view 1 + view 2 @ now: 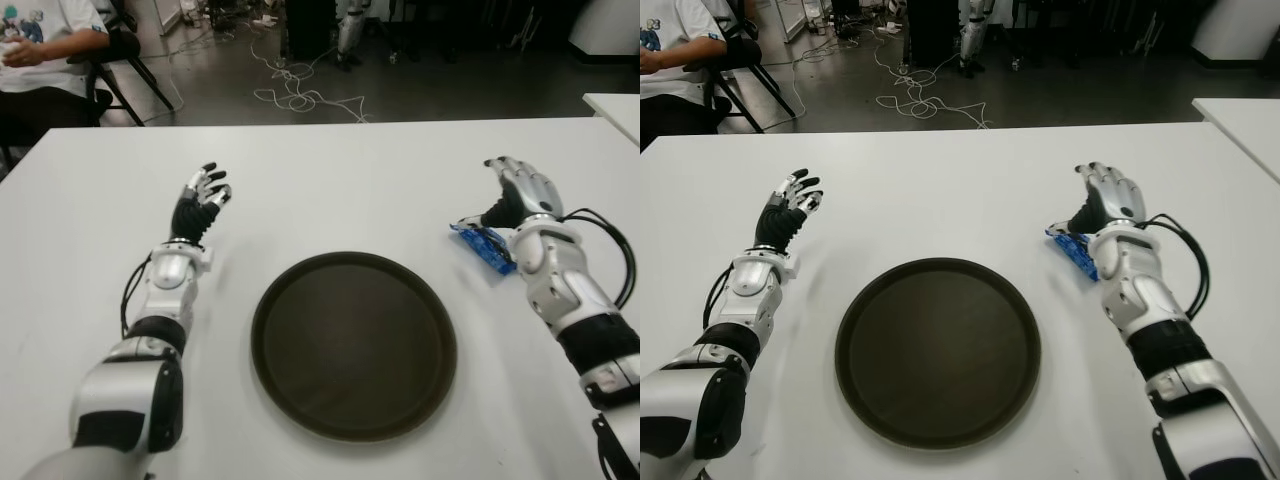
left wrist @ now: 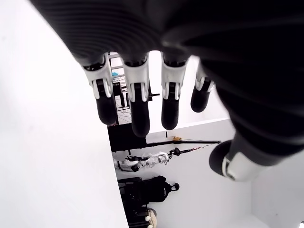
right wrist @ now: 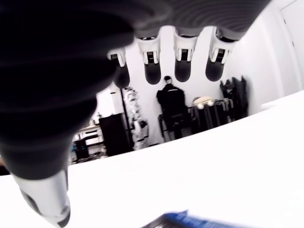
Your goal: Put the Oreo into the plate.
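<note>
Blue foil Oreo packet [image 1: 483, 246] ungrasped on white bench [image 1: 350, 190]; right hand [image 1: 520, 192] poised above, fingers [image 3: 184, 66] spread wide, empty. Descent and closure needed next, then transfer to round dark plate [image 1: 353, 345]. Left hand [image 1: 203, 196] idle left of plate, fingers splayed.

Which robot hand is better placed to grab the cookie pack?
Right. The right robot hand hovers open just over the blue cookie pack; the left robot hand is across the plate.

Robotics lab. White worktop [image 1: 350, 170] on a grey floor [image 1: 420, 85], loose cables [image 1: 295, 90] trailing across it, another robot's legs [image 1: 350, 30] standing at the back, seated person [image 1: 45, 45] on a folding chair [image 1: 120, 70] alongside.
</note>
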